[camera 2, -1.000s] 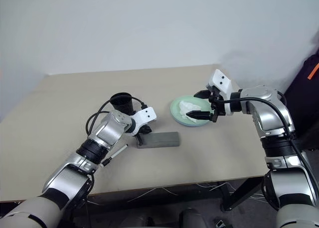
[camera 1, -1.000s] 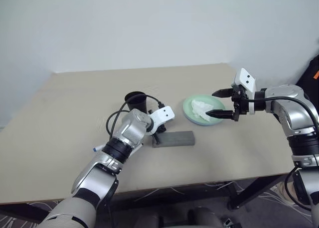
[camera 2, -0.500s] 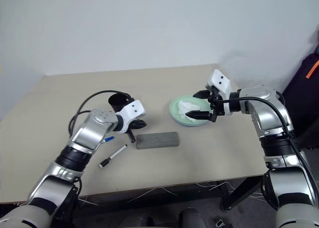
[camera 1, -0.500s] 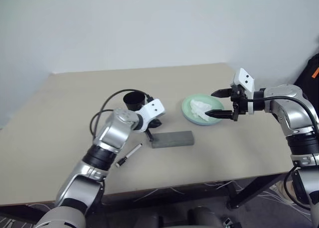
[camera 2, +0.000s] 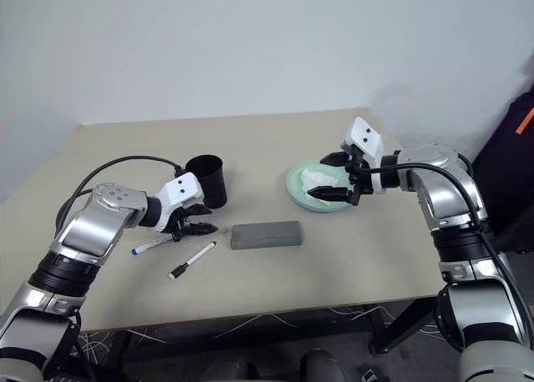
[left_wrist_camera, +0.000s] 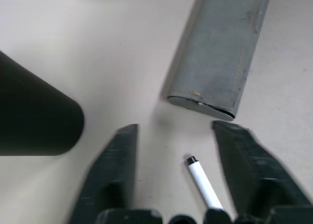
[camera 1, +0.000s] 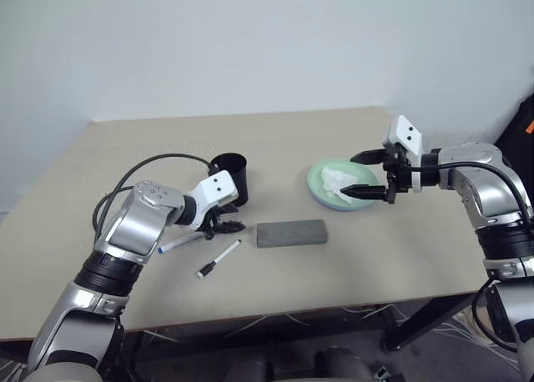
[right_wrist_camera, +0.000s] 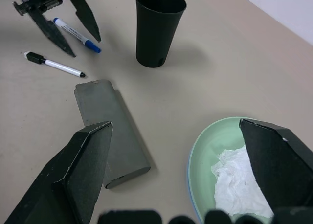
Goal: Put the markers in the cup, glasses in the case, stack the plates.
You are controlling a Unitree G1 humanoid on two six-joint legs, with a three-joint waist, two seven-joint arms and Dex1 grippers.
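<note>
Both markers are lying on the worktop beside the cup, left gripper hovering open and empty over them. The case is sitting closed, and the right gripper is waiting wide open, empty, above the green plate.

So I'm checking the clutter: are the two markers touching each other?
Apart. The right wrist view shows bare table between the blue-capped marker and the black-capped marker.

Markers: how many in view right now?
2. Blue-capped marker lies on the table by the left gripper; black-capped marker lies just nearer, left of the case. None in the cup that I can see.
</note>
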